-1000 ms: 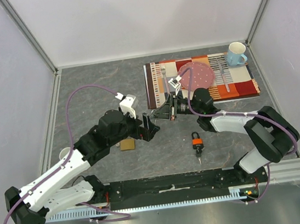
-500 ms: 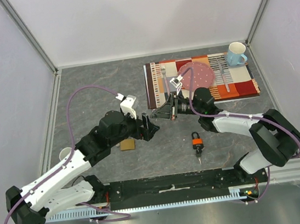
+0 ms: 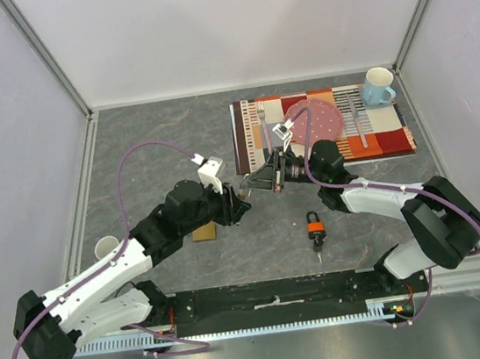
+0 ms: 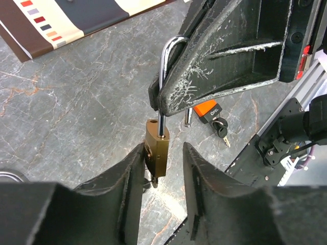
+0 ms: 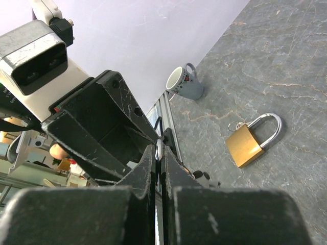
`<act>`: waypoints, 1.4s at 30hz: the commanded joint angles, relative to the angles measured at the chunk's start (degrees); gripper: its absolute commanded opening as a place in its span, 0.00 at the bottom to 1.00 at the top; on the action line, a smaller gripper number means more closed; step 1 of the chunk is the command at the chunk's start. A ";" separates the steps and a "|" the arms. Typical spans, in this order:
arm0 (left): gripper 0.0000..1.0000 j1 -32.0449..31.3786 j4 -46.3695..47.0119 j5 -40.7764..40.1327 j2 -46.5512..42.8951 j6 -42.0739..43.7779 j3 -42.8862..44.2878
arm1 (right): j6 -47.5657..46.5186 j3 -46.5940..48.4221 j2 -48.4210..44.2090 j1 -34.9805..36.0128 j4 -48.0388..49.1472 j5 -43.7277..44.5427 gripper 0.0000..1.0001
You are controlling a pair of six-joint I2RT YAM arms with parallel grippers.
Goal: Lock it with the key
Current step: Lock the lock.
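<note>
My right pincer (image 4: 159,98) is clamped tight on the shackle of the brass padlock (image 4: 157,151), holding it up off the bench (image 4: 76,102) with the body hanging down. My left pincer (image 3: 239,199) is parted narrowly, one finger on either side of that body. The body sits close against one finger, with a gap to the other. The orange padlock (image 4: 208,109) lies on the bench beyond, key (image 4: 222,130) at its base. A second padlock (image 5: 247,143) lies flat, apart from the mug (image 5: 184,81).

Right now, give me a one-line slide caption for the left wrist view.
Right gripper holds a brass padlock by its shackle between the open fingers of the left gripper, orange padlock beyond.
</note>
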 commanded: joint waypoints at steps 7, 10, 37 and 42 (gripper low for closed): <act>0.04 1.09 5.81 1.81 -1.32 -0.82 -1.69 | 1.49 -0.01 -1.20 0.10 5.79 1.15 0.00; 0.02 1.35 6.34 1.89 -1.85 -1.09 -2.30 | 1.58 -0.10 -0.85 0.10 5.88 1.23 0.00; 0.02 19.37 17.93 34.92 -3.86 -6.36 -11.96 | -15.65 2.10 -10.95 -0.42 -21.98 10.20 0.98; 0.02 20.25 21.10 40.30 -6.59 -6.36 -13.20 | -13.28 1.83 -10.60 -0.51 -16.64 5.55 0.98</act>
